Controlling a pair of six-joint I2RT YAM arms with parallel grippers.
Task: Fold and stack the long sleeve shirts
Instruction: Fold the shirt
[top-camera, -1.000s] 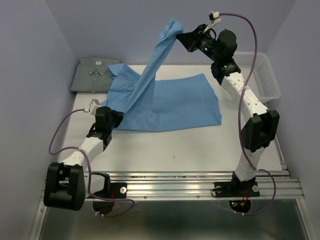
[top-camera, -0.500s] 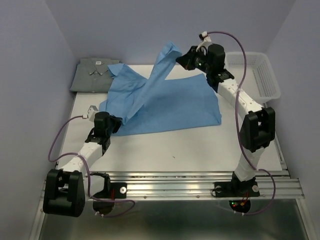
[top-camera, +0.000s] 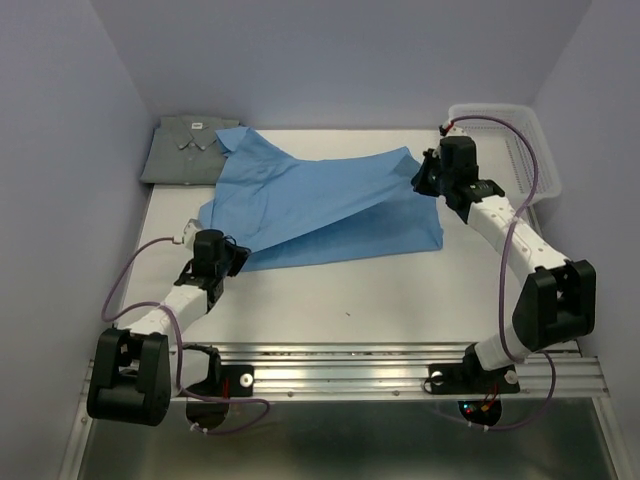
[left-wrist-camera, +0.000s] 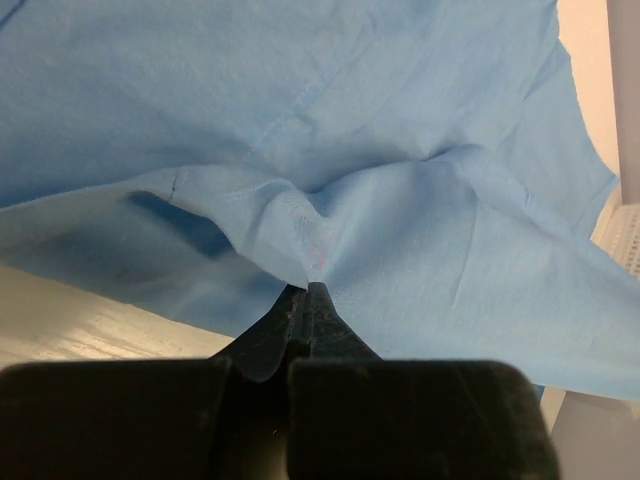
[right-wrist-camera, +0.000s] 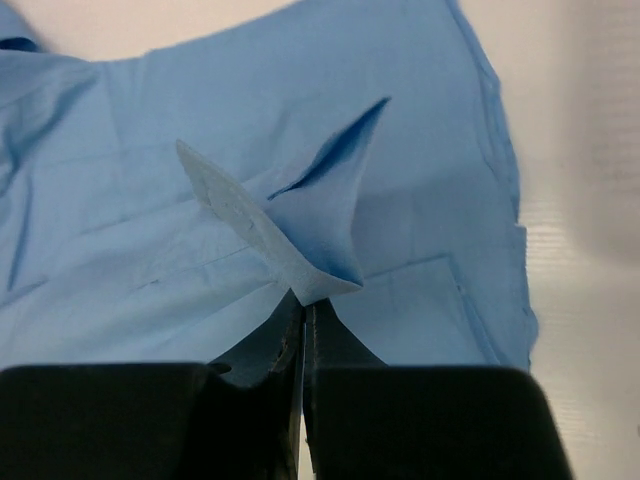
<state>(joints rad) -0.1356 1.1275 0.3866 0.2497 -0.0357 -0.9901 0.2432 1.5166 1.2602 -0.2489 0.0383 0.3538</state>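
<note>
the blue shirt lies spread over the middle of the desk, a sleeve pointing toward the far left corner and a loose layer of cloth stretched across it from left to right. the left pincer is clamped tight on a bunched fold at the shirt's near left edge, low over the desk. the right pincer is pinched closed on a corner of the same cloth near the shirt's far right edge, where the fabric peaks up from its tips. the grey shirt sits folded in the far left corner, with the blue sleeve touching its right side. a white basket stands along the far right edge, just beside the right arm.
</note>
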